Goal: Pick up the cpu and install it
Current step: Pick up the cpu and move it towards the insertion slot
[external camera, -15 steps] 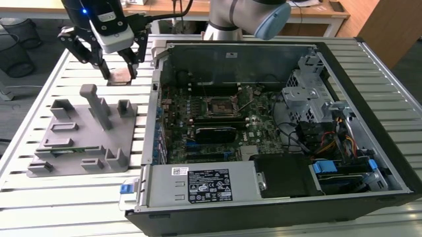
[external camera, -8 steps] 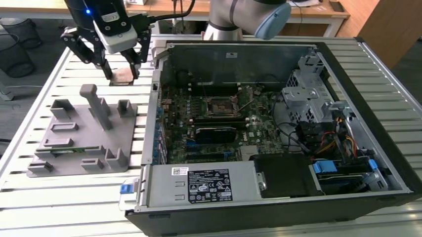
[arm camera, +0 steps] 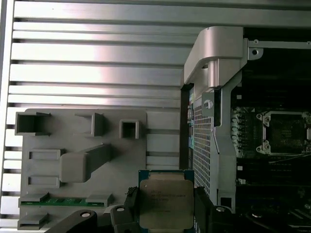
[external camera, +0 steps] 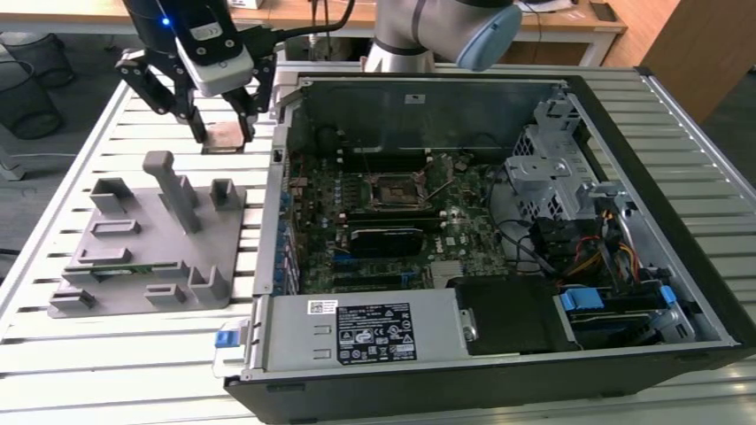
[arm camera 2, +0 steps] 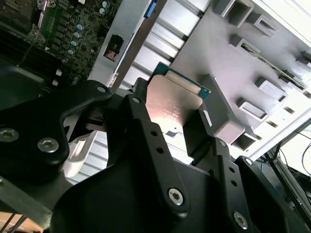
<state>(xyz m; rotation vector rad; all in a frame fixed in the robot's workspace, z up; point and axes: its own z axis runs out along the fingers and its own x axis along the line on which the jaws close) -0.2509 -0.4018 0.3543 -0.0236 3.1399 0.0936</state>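
A motherboard (external camera: pixel 354 239) with its square socket (arm camera: pixel 284 133) is held in the open computer case (external camera: pixel 473 115). Just outside the case wall, the cpu (arm camera: pixel 166 204) is gripped by its edges in the mostly open gripper (external camera: pixel 222 133), over the slatted table (external camera: pixel 119 354). A grey fixture (external camera: pixel 154 239) lies beside the case.

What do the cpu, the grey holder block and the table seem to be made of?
The cpu: a dully reflective metal lid on a thin green board showing at its rim. The grey holder block: probably moulded or printed plastic, matte and evenly grey. The table: likely aluminium slats, with bright streaked reflections along the ribs.
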